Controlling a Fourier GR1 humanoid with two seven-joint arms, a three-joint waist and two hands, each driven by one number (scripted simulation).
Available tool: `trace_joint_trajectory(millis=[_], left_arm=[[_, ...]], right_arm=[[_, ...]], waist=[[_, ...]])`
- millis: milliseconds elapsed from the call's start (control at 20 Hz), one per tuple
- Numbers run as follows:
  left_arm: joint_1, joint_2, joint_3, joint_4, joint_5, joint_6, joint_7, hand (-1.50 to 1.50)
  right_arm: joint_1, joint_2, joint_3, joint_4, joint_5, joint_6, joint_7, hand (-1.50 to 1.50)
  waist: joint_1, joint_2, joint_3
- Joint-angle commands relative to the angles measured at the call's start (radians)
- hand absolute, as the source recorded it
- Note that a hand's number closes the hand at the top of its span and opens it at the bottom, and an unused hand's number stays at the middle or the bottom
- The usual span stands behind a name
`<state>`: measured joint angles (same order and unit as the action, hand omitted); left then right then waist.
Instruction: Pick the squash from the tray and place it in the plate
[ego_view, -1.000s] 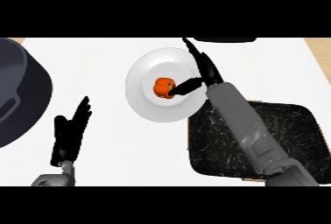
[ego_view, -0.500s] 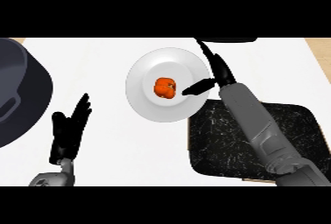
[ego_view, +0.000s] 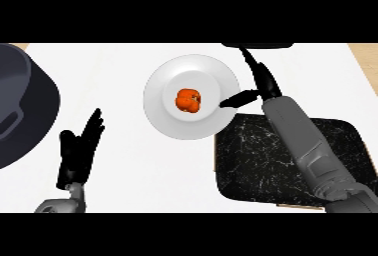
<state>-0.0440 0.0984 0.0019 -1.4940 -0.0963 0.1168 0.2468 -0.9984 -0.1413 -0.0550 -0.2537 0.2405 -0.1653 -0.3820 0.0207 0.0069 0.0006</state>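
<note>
the right hand is open, fingers straight and thumb sticking out toward the small orange squash, holding nothing. the squash sits by itself in the middle of the round white plate, apart from the thumb. the black speckled square tray lies just beside the plate, under the grey arm. the left hand rests open near the bottom left. a big dark round pot sits at the left edge. i think the putting-down part is done; next the arm only needs to lift away without bumping the squash.

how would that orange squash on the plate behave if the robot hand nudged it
The squash looks small, rounded and lumpy, so it would probably wobble or roll a little. The plate seems shallow, so its rim may not stop it.
</note>
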Motion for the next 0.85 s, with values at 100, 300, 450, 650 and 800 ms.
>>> trace_joint_trajectory(millis=[100, 300, 450, 650, 800], left_arm=[[-0.068, 0.007, 0.021, 0.053, 0.007, -0.012, 0.025, 0.0], [-0.057, 0.029, 0.038, 0.06, 0.018, -0.036, -0.015, 0.0], [0.032, 0.015, 0.018, -0.002, 0.01, -0.031, -0.029, 0.0], [-0.035, -0.008, 0.024, 0.079, 0.002, -0.014, -0.051, 0.0], [-0.016, -0.033, -0.021, 0.026, -0.033, 0.01, 0.007, 0.0]], right_arm=[[0.04, -0.019, -0.034, 0.037, -0.002, -0.044, -0.091, -1.5], [0.046, -0.081, -0.053, 0.036, -0.004, -0.044, -0.087, -1.5], [0.044, -0.1, -0.063, 0.027, -0.009, -0.028, -0.052, -1.5], [-0.004, -0.086, -0.063, 0.056, 0.008, -0.06, -0.017, -1.5], [0.03, -0.125, -0.069, 0.069, 0.013, -0.047, -0.053, -1.5]], waist=[[0.005, 0.005, 0.0], [0.006, 0.005, 0.0], [0.002, 0.0, 0.0], [0.007, 0.004, 0.0], [0.007, 0.004, 0.0]])
